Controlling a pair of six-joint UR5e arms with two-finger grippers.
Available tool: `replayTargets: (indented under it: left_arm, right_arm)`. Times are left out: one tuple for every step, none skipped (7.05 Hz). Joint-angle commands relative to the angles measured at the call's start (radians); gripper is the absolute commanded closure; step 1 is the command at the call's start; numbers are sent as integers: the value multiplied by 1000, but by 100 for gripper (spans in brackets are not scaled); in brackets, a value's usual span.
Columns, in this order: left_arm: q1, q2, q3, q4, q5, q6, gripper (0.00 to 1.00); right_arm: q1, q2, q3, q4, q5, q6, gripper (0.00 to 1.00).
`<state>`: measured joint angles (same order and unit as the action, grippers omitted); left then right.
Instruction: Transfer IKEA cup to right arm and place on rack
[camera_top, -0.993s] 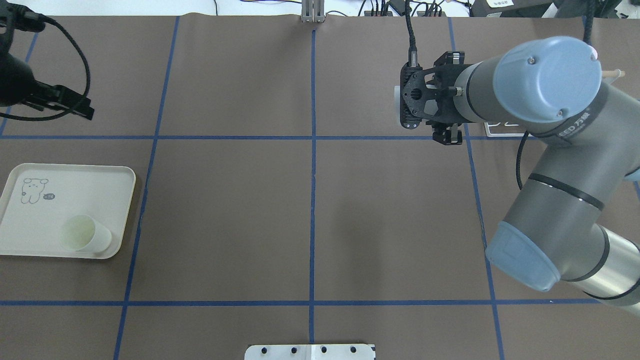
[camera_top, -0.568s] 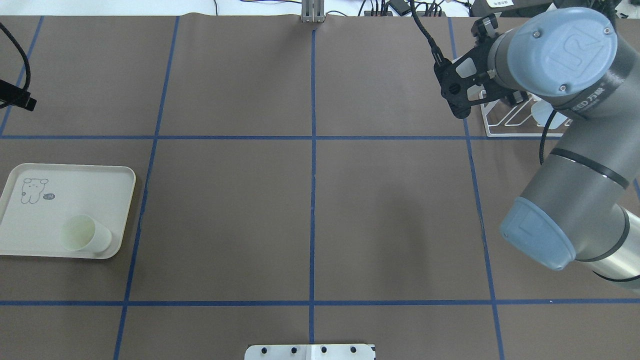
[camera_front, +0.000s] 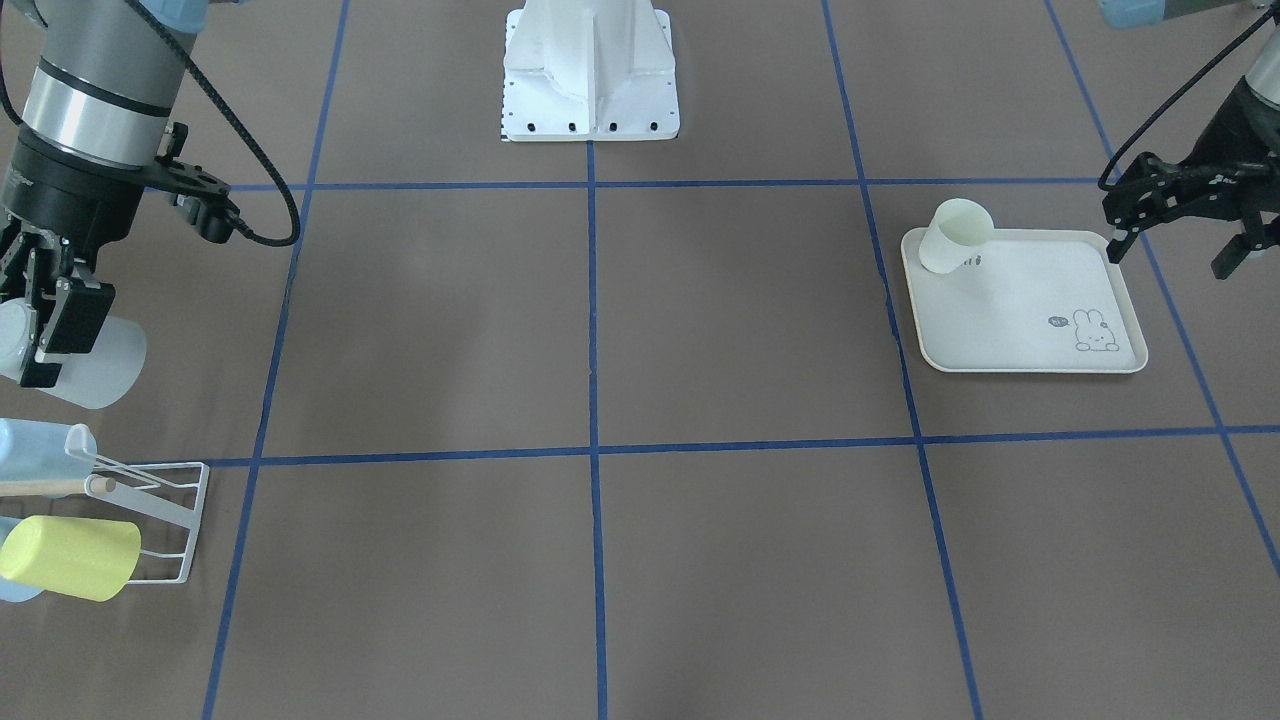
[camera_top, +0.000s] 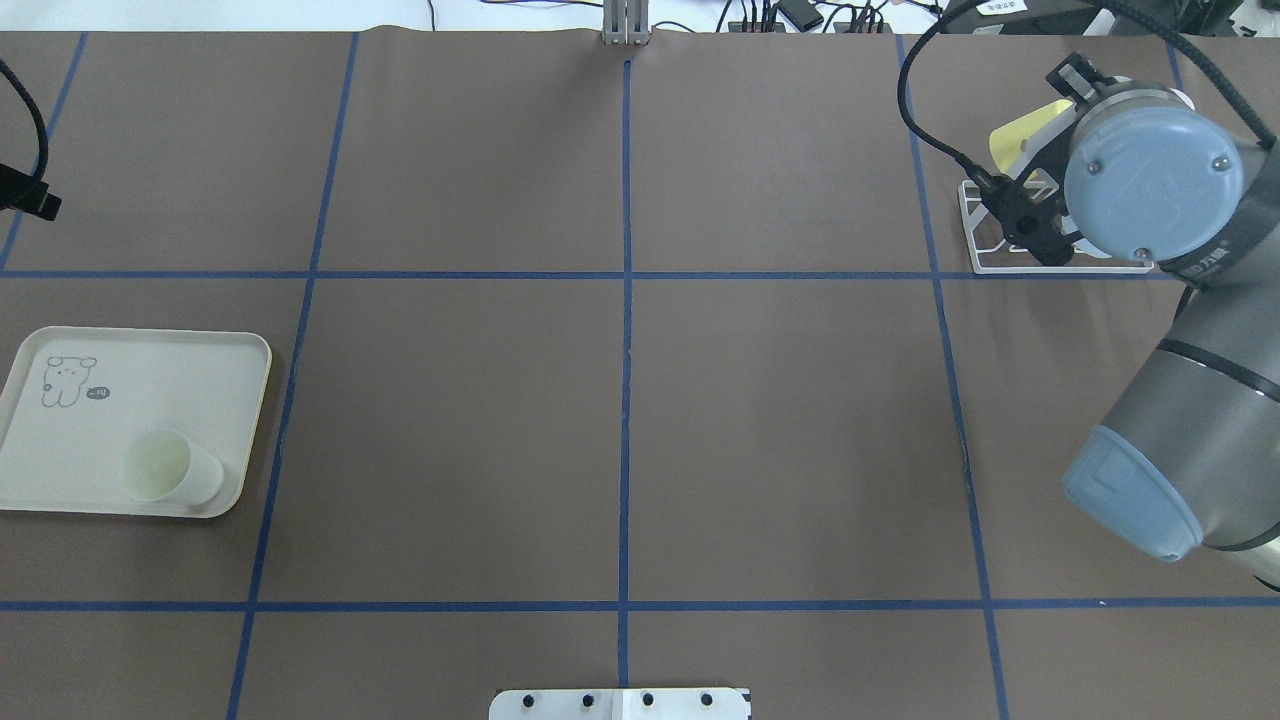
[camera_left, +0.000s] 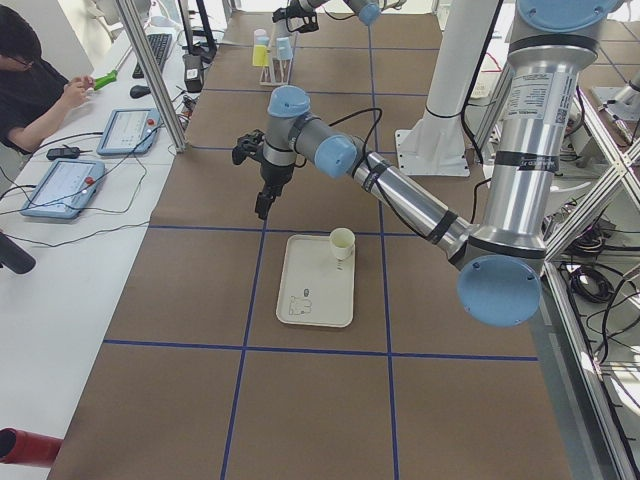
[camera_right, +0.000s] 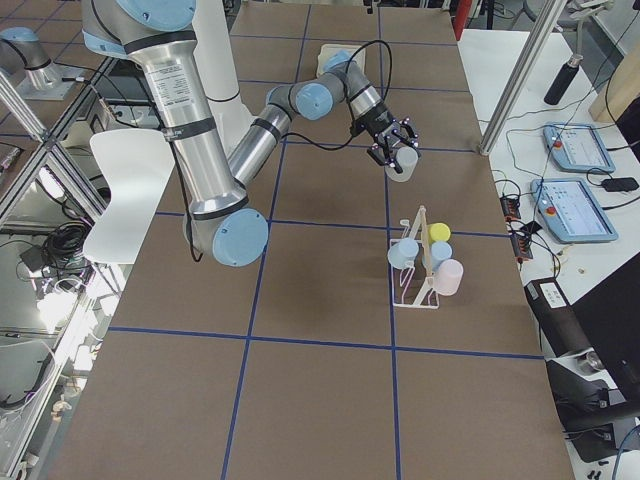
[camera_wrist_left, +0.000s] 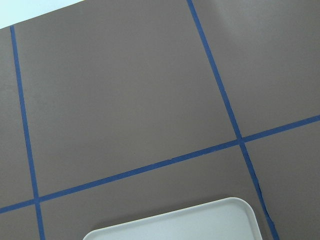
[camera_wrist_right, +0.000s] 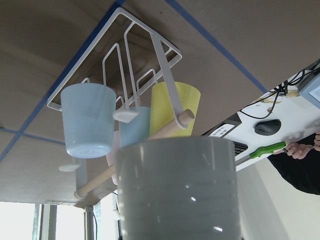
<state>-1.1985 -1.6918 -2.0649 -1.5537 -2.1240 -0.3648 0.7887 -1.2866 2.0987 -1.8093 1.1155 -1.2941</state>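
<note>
Now the translucent cup (camera_front: 105, 370) sits clamped in the right gripper (camera_front: 32, 350), close above the rack (camera_front: 170, 500); a second ago it hung nearer the table's centre. The left gripper (camera_front: 1170, 255) hangs spread and empty beside the tray (camera_front: 1030, 340). Overhead, the right arm (camera_top: 1150, 180) hides the cup and the jaws.

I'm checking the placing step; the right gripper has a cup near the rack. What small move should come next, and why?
Probably ease the cup on toward the rack and line it up with a free peg. The right gripper is shut on the cup, in the air short of the rack, and the rack already carries other cups.
</note>
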Motion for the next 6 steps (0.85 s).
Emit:
replayTargets:
  left_arm:
    - [0,-2,2,0,-1,0,0]
    - [2,-2,2,0,-1,-2,0]
    - [2,-2,2,0,-1,0,0]
    - [2,-2,2,0,-1,0,0]
    - [2,-2,3,0,-1,-2,0]
    - [2,-2,3,0,-1,-2,0]
  right_arm:
    - [-2,-25,-67,80,-31,-2,79]
    - [1,-26,-134,172,-31,-5,79]
    - [3,-33,-162,218,-31,-11,78]
    - [6,-51,-161,223,-29,-13,78]
    - [14,-63,-163,229,-28,-14,77]
    - [26,-77,-164,245,-25,-20,77]
